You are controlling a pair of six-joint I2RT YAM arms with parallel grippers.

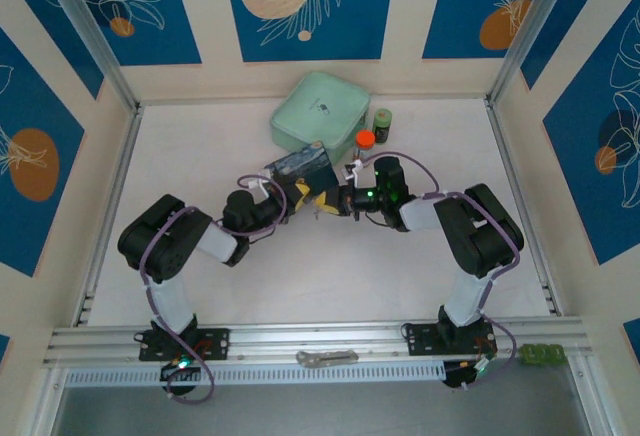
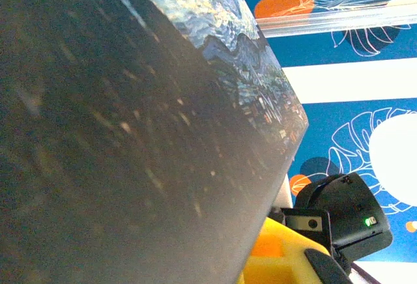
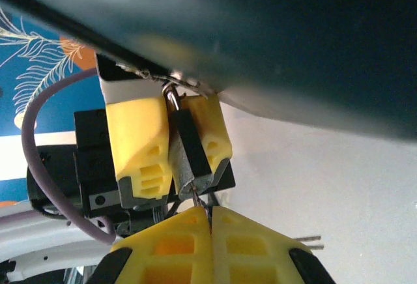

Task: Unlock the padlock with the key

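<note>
L gripper (image 3: pixel 182 178) clamps the tiny dark-bodied padlock (image 3: pixel 191 157), shackle hooked on the painted blue tin (image 3: pixel 293 36), steadying it for insertion. R gripper (image 3: pixel 210 215) pinches the thin grey metal key (image 3: pixel 197 200), tip apparently at the keyway.

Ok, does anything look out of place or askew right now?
A flat silver metal piece lies on the front rail, off the table. The blue tin looks tilted rather than lying flat.
</note>
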